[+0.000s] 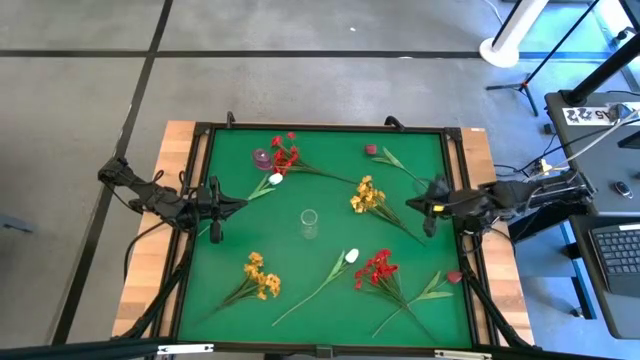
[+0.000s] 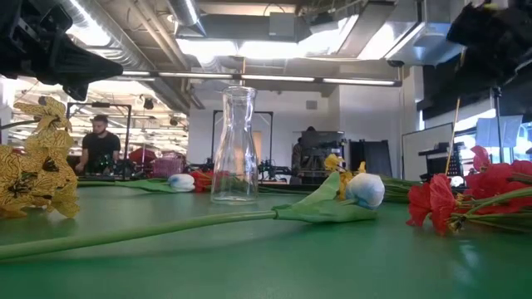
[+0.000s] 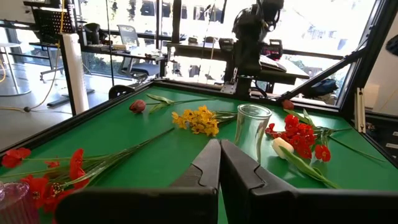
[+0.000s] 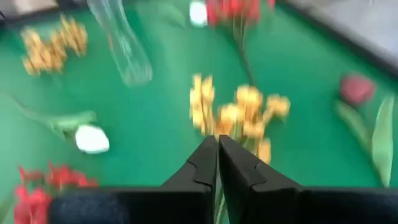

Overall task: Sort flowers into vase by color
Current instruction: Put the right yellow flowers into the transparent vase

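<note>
Jaws of both the left gripper point(image 1: 243, 204) and right gripper point(image 1: 411, 203) are sitting closed, holding nothing, while artificial green-stemmed flowers point(image 1: 367, 196) are lying scattered around the clear glass vase point(image 1: 309, 224) on the green surface point(image 1: 330, 250).

Clear glossy glass vase point(image 1: 309, 224) on the bench's matt green cloth point(image 1: 320, 290); bare wood edges point(image 1: 140, 280), black metal frame point(image 1: 325, 129).

I see the counter point(image 1: 330, 300) topped in green felt, with wood edges and a black frame. A laptop point(image 1: 622, 255) sits on a dark desk point(image 1: 570, 110) to one side. A white stand base point(image 1: 505, 45) rests on the grey floor. In the low view, a person point(image 2: 100, 145) stands far behind.
</note>
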